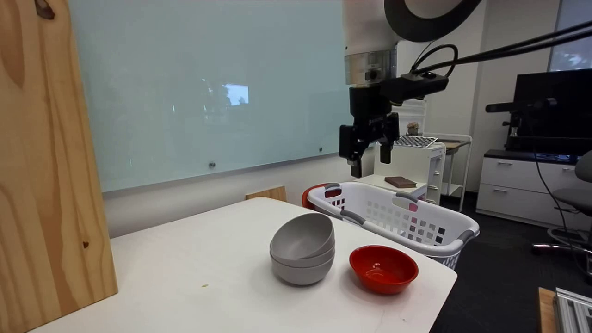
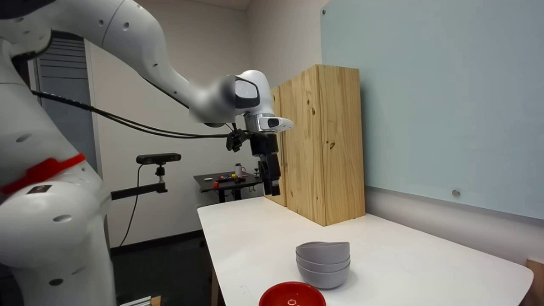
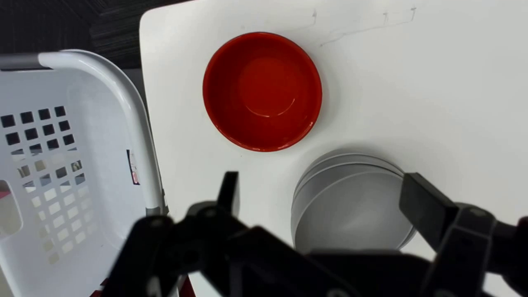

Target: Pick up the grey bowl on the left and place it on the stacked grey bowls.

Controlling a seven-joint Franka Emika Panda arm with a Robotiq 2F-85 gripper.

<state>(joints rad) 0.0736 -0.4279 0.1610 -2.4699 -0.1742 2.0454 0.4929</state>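
See a round, matte grey bowl (image 1: 303, 237) tilted in the stacked round grey bowls (image 1: 303, 276), hidden below their rims and, in the wrist view, partly behind the black gripper (image 1: 370, 163), parted wide.

- Table (image 1: 185, 268) is brightly, fairly evenly lit; floor (image 1: 499, 273) is rendered near-black.
- Main light source can't be made out; a window-like bright patch is mirrored in the glass board (image 1: 185, 83) in an exterior view.
- Soft shadows are cast beside red bowl (image 1: 384, 270) and stacked grey bowls (image 1: 303, 272).
- Small highlights are thrown off the red bowl in all views.
- Rectangular patch on the arm (image 2: 148, 51) is smeared in an exterior view.
- Gripper (image 3: 319, 187) is blurred in wrist view; red bowl's rim is rendered sharp.
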